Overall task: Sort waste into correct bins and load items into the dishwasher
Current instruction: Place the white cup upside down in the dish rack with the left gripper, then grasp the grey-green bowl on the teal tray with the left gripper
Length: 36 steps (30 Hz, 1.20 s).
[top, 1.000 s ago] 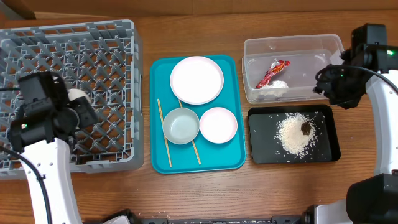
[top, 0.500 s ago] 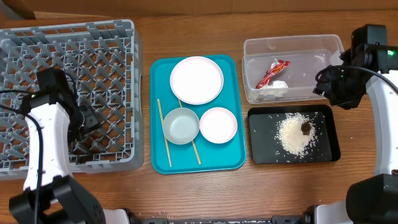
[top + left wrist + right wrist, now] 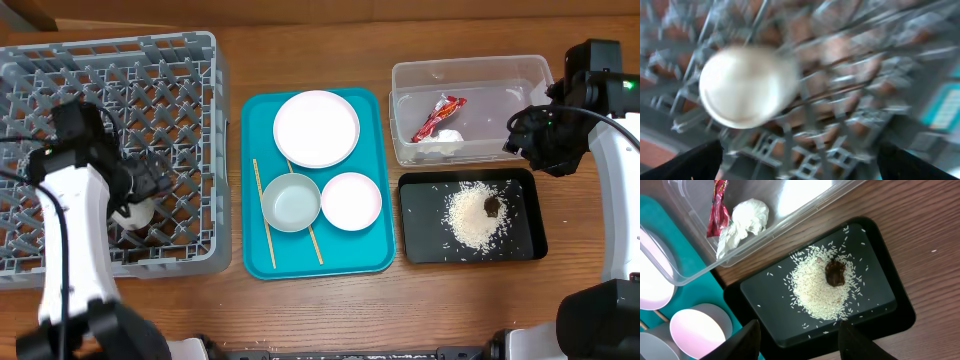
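Observation:
The white cup (image 3: 134,213) sits in the grey dish rack (image 3: 180,60) near its front edge; it is blurred in the left wrist view (image 3: 747,85). My left gripper (image 3: 152,188) (image 3: 800,162) is open just beside the cup and holds nothing. My right gripper (image 3: 538,140) (image 3: 800,342) is open and empty above the black tray (image 3: 420,200), which holds rice (image 3: 820,287) and a brown lump (image 3: 835,272). The clear tub (image 3: 470,70) holds the red wrapper (image 3: 439,117) and the tissue (image 3: 440,141). The plate (image 3: 316,128), two bowls (image 3: 291,201) (image 3: 351,200) and the chopsticks (image 3: 262,215) lie on the teal tray.
The teal serving tray (image 3: 255,255) lies between the rack and the bins. Bare wooden table shows in front of the rack and to the right of the black tray.
My left arm swung over the rack; the cup left the gripper and now rests in the rack near its front. The right arm has not moved.

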Each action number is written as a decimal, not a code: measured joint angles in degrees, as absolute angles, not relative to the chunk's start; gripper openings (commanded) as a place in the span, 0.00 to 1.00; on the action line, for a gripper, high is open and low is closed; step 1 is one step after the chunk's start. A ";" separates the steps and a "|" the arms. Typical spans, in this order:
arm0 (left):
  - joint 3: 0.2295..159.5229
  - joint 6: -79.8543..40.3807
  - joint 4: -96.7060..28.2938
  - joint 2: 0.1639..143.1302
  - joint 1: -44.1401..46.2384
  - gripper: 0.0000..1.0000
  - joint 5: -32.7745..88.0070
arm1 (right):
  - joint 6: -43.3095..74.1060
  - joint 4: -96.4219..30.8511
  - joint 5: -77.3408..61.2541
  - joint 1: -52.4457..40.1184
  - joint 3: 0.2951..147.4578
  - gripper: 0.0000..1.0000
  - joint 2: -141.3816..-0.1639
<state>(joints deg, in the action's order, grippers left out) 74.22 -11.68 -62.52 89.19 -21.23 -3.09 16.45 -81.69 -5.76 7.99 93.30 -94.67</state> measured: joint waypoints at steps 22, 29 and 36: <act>76.20 -9.26 -61.49 98.74 28.51 0.76 7.31 | 16.47 -81.65 -5.76 7.99 93.30 0.53 -94.67; 76.18 -8.93 -61.91 105.78 32.18 0.50 5.63 | 16.45 -81.69 -5.76 7.99 93.30 0.53 -94.67; 76.16 -8.75 -62.61 107.79 32.27 0.04 1.15 | 16.45 -81.71 -5.72 7.99 93.30 0.53 -94.67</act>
<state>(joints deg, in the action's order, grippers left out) 76.16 -8.75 -62.61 107.79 32.27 1.15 16.45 -81.71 -5.72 7.99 93.30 -94.67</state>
